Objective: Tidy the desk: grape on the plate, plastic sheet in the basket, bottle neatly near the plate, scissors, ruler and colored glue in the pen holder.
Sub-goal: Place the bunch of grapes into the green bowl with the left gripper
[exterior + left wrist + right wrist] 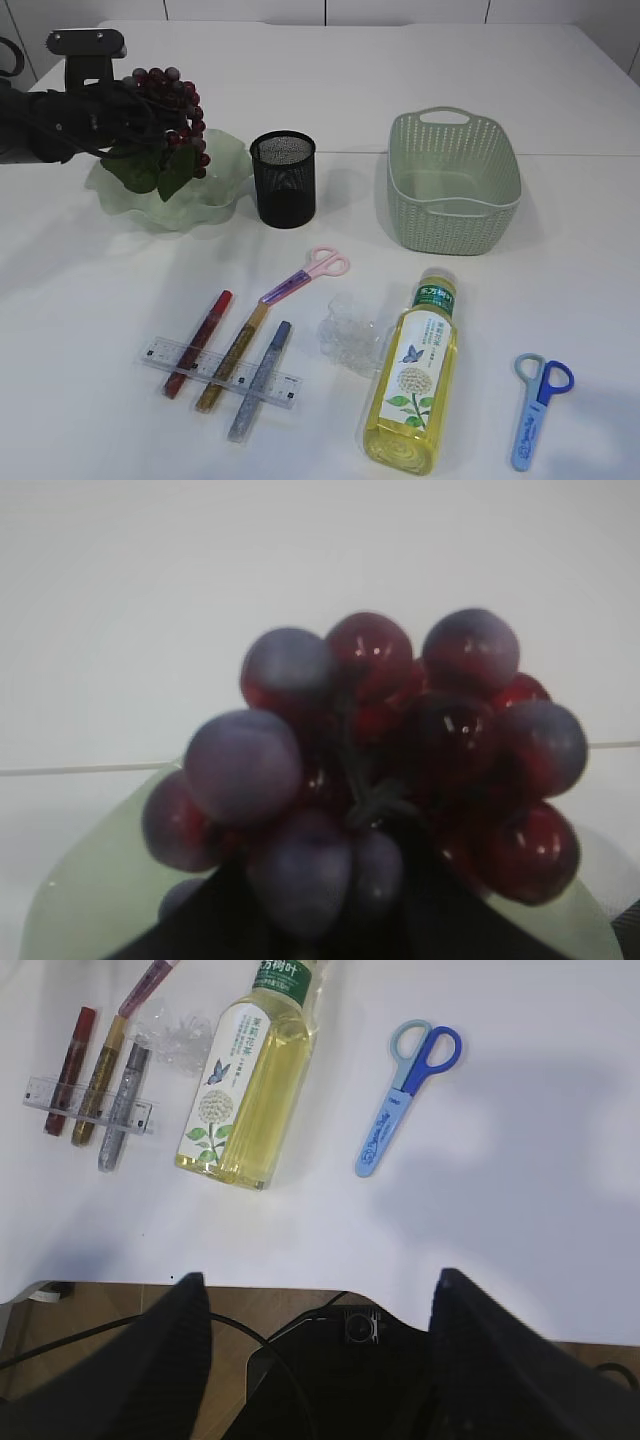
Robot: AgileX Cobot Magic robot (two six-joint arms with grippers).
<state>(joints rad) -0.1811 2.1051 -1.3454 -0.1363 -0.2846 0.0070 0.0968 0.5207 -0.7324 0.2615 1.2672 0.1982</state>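
The dark-red grape bunch (with green leaves) hung above the plate, apparently pinched by the left gripper.

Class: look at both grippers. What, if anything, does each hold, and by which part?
The left gripper holds the grape bunch over the plate; the gripped part is hidden. The right gripper is open and holds nothing.
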